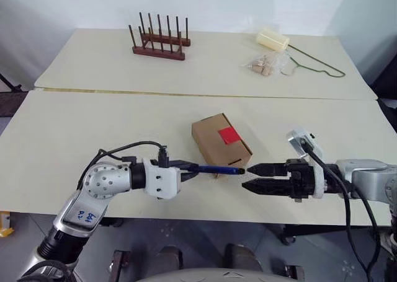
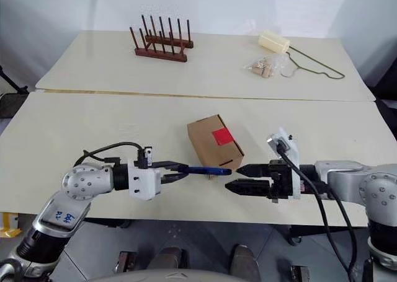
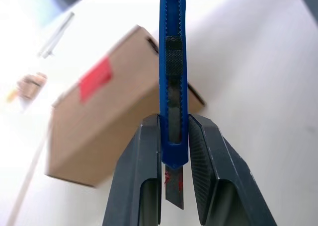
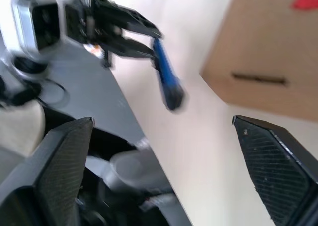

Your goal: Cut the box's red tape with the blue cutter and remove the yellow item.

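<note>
Cutter held in the left hand, ready before the box

The left hand (image 1: 186,169) grips the blue cutter (image 1: 214,169) level, beside the box (image 1: 220,145) on the table (image 1: 93,133), red tape (image 1: 229,135) uncut; the right hand (image 1: 253,176) stands wide, empty.

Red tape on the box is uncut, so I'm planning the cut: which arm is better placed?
Likely the left: its gripper already clamps the blue cutter beside the box. The right gripper is open, holding nothing.

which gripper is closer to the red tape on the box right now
Right, narrowly. The right gripper sits open just right of the box; the left gripper, holding the blue cutter, is farther from the red tape.
</note>
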`<move>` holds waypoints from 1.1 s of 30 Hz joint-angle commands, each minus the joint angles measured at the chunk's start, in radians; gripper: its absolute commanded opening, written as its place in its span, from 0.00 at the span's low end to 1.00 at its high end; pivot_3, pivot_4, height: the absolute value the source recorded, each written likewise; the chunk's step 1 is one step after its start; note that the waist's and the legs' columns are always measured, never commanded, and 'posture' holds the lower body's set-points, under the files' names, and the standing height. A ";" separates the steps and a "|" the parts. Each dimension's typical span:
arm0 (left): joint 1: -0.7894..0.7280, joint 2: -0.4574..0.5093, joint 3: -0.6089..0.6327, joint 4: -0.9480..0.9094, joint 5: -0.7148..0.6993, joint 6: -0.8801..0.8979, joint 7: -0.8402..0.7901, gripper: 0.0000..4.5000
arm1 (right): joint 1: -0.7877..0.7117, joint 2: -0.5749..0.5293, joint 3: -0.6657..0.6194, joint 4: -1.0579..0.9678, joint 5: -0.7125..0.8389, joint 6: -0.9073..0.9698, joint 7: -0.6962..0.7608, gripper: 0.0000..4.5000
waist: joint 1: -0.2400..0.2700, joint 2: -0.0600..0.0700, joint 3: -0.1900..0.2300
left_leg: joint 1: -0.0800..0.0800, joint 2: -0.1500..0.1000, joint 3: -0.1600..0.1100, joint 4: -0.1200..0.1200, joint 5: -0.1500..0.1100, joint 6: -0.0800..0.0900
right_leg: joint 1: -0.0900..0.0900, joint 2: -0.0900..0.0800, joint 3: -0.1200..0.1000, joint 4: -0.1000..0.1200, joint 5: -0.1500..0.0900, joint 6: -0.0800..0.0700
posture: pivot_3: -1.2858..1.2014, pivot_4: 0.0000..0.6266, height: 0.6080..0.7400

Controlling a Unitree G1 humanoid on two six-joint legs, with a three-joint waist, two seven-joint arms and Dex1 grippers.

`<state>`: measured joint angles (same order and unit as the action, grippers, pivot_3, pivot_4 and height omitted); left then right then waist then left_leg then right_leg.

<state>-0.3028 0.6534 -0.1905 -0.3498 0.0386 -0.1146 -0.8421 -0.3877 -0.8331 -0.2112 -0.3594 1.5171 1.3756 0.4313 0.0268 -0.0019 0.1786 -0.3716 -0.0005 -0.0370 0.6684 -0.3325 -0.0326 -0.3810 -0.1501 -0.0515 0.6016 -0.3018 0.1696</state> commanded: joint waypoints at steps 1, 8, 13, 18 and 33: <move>-0.024 -0.013 -0.024 -0.003 0.025 -0.022 0.006 0.10 | -0.028 -0.043 0.051 0.035 0.230 -0.056 -0.188 1.00 | -0.001 0.000 0.000 | 0.000 0.000 0.000 0.000 0.000 0.000 | 0.000 0.000 0.000 0.000 0.000 0.000 | 0.52 0.24 1.00; -0.030 -0.015 -0.053 -0.001 0.037 -0.030 -0.009 0.10 | -0.091 -0.065 0.173 0.068 0.353 -0.135 -0.350 0.91 | -0.003 0.000 0.000 | -0.001 0.000 0.001 -0.001 -0.001 0.001 | -0.001 0.000 0.000 -0.001 0.000 0.000 | 0.52 0.24 1.00; -0.051 -0.017 -0.042 0.017 0.046 -0.028 0.003 0.10 | -0.123 -0.063 0.230 0.076 0.364 -0.149 -0.369 0.55 | -0.002 0.000 0.000 | -0.001 0.000 0.001 -0.001 -0.001 0.001 | -0.001 0.000 0.000 -0.002 0.000 0.000 | 0.52 0.24 1.00; -0.055 -0.019 -0.044 0.013 0.050 -0.022 0.009 0.10 | -0.136 -0.065 0.253 0.087 0.356 -0.154 -0.368 0.42 | -0.002 0.000 0.000 | -0.002 0.000 0.001 -0.001 -0.001 0.002 | -0.002 0.000 0.000 -0.002 0.000 0.000 | 0.52 0.24 1.00; -0.054 -0.031 -0.047 0.005 0.061 -0.010 0.014 0.10 | -0.132 -0.037 0.263 0.111 0.318 -0.183 -0.375 0.16 | -0.002 0.000 0.000 | -0.003 0.000 0.001 -0.001 -0.001 0.002 | -0.002 0.000 0.000 -0.003 0.000 0.000 | 0.52 0.24 1.00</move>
<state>-0.3490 0.6284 -0.2452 -0.3176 0.1012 -0.1208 -0.8397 -0.5100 -0.8727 0.0642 -0.2336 1.8285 1.2036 0.0517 0.0248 -0.0019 0.1786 -0.3743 -0.0002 -0.0363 0.6673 -0.3336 -0.0307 -0.3833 -0.1499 -0.0516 0.5988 -0.3016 0.1699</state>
